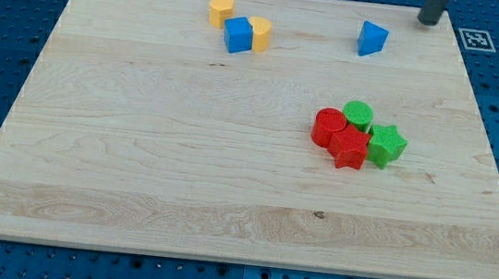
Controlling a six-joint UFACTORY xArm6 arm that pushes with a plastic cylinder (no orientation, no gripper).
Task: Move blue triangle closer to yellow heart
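Your tip [426, 20] sits at the table's [134, 174] top right, near but apart from the blue triangle [371, 38]; no gripper fitted. Yellow heart [261, 33] touches the blue cube [237, 35]. An off-centre push could spin the triangle away, or overshoot and scatter that cluster.

Rod [433, 7] cut off by the view's top edge at the board's far right corner; only its lower end shows, blurred, tip [427, 22] hard to pin. Blue cube [238, 35] covers part of the yellow block [261, 32] behind it, shape unclear. Red star [349, 148] overlaps the red cylinder [328, 126].
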